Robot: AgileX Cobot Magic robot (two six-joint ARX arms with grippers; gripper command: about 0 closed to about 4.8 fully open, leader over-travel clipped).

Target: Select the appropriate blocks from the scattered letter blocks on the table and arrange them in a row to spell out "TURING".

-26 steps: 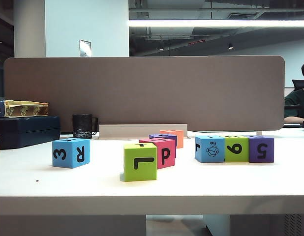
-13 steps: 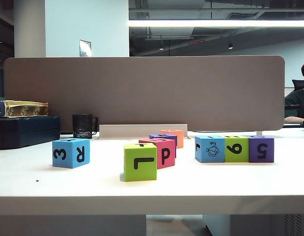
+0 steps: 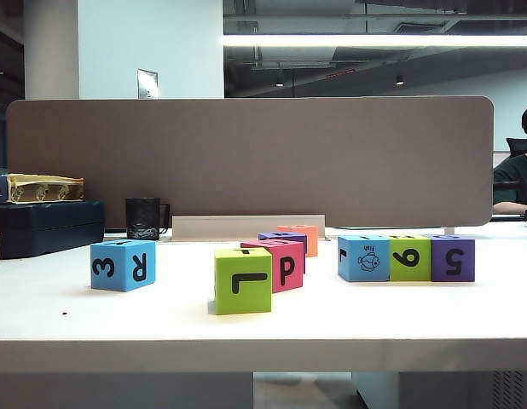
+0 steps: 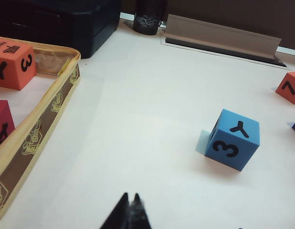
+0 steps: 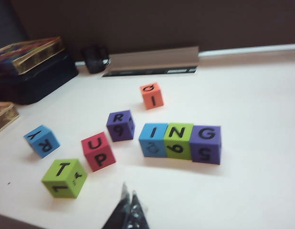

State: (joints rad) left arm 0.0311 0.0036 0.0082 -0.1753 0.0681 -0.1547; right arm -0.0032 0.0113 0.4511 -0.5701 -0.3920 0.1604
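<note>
**Status.** Row part built: blue I (image 5: 152,139), green N (image 5: 179,140) and purple G (image 5: 205,143) stand touching on the table (image 3: 263,328), right of centre. T, U, R not yet placed.

**Loose blocks.** Green T (image 5: 64,177) nearest the front; magenta U (image 5: 98,150) just behind it; purple R (image 5: 121,125) near the I; orange block (image 5: 152,95) further back; blue block (image 4: 233,139) with 3 and Y well apart at the left.

**Grippers.** Left gripper (image 4: 130,212) pinched to a narrow point, empty, above bare table near the blue block. Right gripper (image 5: 129,210) likewise pinched together, empty, hovering over the front edge between T and the row. Neither shows in the exterior view.

**Risks.**
1. Wrong face up: each cube carries several characters; a tilt on release could spoil the word.
2. Placing R beside I could nudge the 3 set blocks out of line.
3. U and T sit close; fingers descending on one may knock the other.

**Surroundings.** Patterned box (image 4: 42,114) holding spare blocks, dark case (image 3: 43,226), black mug (image 3: 145,218), divider (image 3: 246,162); none block the row's open left side.
</note>
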